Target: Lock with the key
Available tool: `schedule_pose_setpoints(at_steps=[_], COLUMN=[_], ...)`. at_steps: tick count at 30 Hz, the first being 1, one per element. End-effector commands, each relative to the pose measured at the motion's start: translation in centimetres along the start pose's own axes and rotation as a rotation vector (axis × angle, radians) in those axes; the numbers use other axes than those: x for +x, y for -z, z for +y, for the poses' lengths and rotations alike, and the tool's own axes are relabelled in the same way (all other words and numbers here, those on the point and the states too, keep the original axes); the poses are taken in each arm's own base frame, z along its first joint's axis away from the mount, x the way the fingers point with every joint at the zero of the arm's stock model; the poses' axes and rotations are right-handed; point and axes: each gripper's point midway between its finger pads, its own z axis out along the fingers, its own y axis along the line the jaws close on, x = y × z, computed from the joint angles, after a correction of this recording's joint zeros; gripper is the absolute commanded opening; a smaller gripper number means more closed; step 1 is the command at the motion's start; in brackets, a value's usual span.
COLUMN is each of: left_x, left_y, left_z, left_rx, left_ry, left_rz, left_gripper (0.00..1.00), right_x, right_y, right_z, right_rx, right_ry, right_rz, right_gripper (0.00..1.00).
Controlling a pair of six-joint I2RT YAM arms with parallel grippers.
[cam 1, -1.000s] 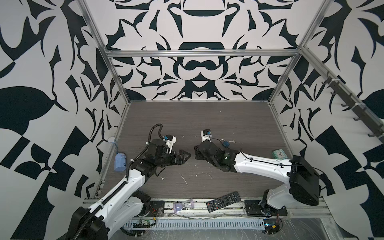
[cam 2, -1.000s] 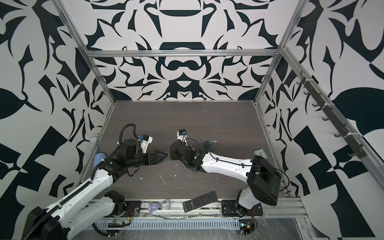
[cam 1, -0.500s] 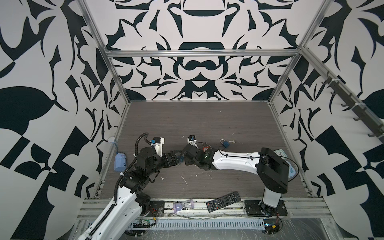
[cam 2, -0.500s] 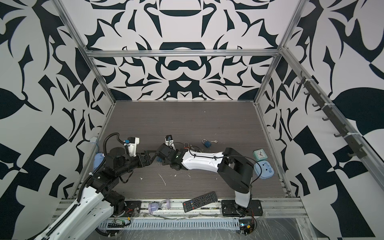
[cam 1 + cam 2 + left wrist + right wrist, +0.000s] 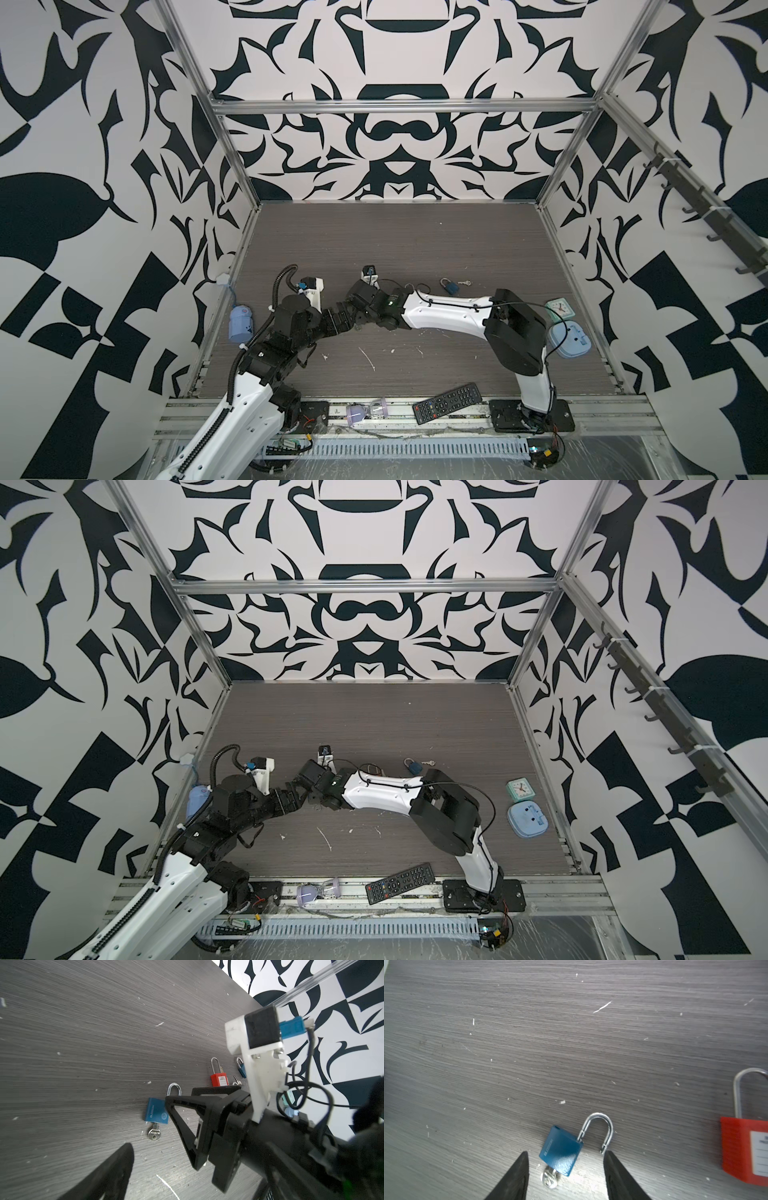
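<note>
Right gripper point(image 5: 565, 1152) jaws spread, hovering near blue padlock point(image 5: 559, 1155) on desk point(image 5: 571, 1043); key point(image 5: 549, 1180) seated, shackle point(image 5: 598, 1118) open. Left gripper point(image 5: 343, 323) jaws wide, likely to brace.

You've got grey table point(image 5: 415, 241): open blue padlock point(image 5: 560, 1153) w/ key point(image 5: 549, 1180) in it, red padlock point(image 5: 743, 1151) near; clock point(image 5: 559, 309), blue case point(image 5: 568, 340) mid-right in both top views.

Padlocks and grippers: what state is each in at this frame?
Blue square padlock: shackle swung open, silver key inserted.
Right gripper: open, hovering near that padlock, not touching it.
Left gripper: open, empty.
Red plastic long-shackle padlock: looks closed.
Small blue padlock: looks closed, loose key beside it.
</note>
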Motion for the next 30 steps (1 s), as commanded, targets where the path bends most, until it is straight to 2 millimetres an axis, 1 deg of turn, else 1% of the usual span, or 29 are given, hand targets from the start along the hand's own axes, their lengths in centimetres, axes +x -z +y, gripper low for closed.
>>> schedule_pose_setpoints(at_steps=[1, 2, 5, 9, 17, 23, 30], left_x=[-1.4, -1.5, -1.8, -2.1, -2.0, -1.3, -0.8], left_y=[1.0, 1.1, 1.3, 1.5, 1.6, 1.2, 1.4], left_z=[0.1, 0.1, 0.4, 0.7, 0.9, 1.7, 1.7], left_rx=[-0.035, -0.035, -0.047, -0.063, -0.05, -0.073, -0.057], left_ry=[0.017, 0.018, 0.019, 0.018, 0.018, 0.02, 0.028], left_rz=[-0.052, -0.057, -0.074, -0.082, -0.09, -0.06, -0.054], left_gripper=[0.99, 0.99, 0.99, 0.99, 0.99, 0.99, 0.99], right_x=[-0.6, -0.6, 0.1, 0.9, 1.8, 1.9, 2.5], right_y=[1.0, 1.0, 0.2, -0.5, -1.7, -2.2, -2.8], right_z=[0.1, 0.2, -0.6, -0.6, -0.7, -0.7, -0.3], right_rx=[0.026, 0.033, 0.111, 0.15, 0.158, 0.182, 0.168], right_ry=[-0.046, -0.05, -0.051, -0.026, -0.073, -0.069, -0.074], right_rz=[0.005, 0.012, 0.066, 0.126, 0.141, 0.145, 0.169], right_gripper=[0.6, 0.61, 0.63, 0.66, 0.65, 0.65, 0.63])
